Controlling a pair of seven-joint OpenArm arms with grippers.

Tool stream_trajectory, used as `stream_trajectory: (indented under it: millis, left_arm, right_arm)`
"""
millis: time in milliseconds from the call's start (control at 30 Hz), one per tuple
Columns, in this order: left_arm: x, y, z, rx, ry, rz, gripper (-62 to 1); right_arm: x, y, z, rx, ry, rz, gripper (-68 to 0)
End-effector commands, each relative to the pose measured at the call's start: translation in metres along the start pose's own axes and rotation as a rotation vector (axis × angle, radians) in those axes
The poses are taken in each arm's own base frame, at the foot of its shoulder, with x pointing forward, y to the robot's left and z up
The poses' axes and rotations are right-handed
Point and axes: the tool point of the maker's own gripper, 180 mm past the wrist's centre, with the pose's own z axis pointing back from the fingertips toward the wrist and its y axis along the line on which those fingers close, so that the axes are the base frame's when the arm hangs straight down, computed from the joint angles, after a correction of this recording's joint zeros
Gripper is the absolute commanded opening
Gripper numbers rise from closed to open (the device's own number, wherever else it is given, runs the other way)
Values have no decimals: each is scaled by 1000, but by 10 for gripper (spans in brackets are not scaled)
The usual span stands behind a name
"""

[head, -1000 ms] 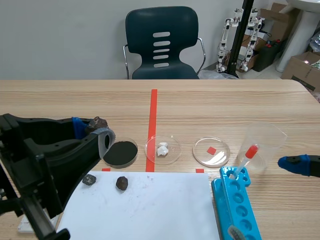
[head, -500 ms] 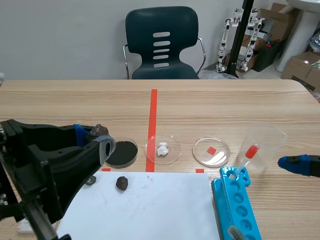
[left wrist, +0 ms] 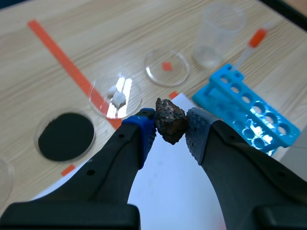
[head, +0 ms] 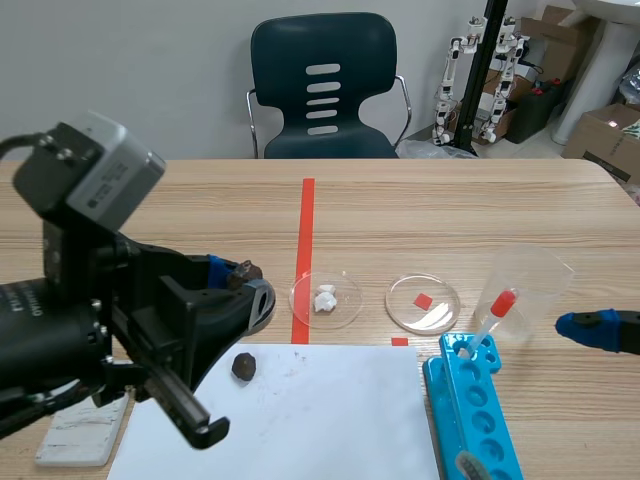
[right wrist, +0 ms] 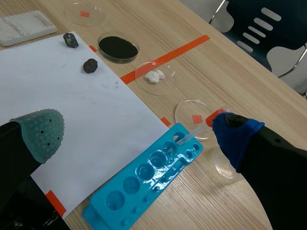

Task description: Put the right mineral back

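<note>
we see our left tool clamped on a brown mineral above the worktop, beside a dish of white bits; a dark stone lies on paper.

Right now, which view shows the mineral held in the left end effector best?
Left wrist view: the mineral sits unobstructed between the left end effector's pads. Scene view shows only a dark sliver; right wrist view misses it.
</note>
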Motion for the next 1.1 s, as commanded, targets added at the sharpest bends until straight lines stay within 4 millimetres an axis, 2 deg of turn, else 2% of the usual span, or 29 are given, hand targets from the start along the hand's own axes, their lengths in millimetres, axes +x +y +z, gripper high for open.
stream_trajectory:
  millis: [0, 200, 300, 433, 633, 767, 1067]
  left_arm:
    - [-4, -1, -7, 1, 5, 30, -505]
    - [-33, 10, -37, 87, 123, 106, -505]
    - [-44, 10, -50, 114, 186, 116, -505]
    - [-57, 19, -65, 215, 268, 189, -505]
    - [-80, 20, -87, 258, 433, 260, -505]
    - [-87, 18, -100, 269, 507, 286, -505]
    - [-91, -3, -129, 216, 575, 272, -505]
  right_arm:
    - [6, -4, -1, -6, -23, 8, -20]
    - [6, -4, -1, -6, -23, 8, -20]
    - [6, -4, -1, -6, -23, 8, -20]
    - [6, -4, -1, -6, -23, 8, -20]
    - [6, -4, -1, -6, -23, 8, -20]
    - [6, -4, -1, -6, -23, 8, -20]
    - [6, -4, -1, -6, -23, 8, -20]
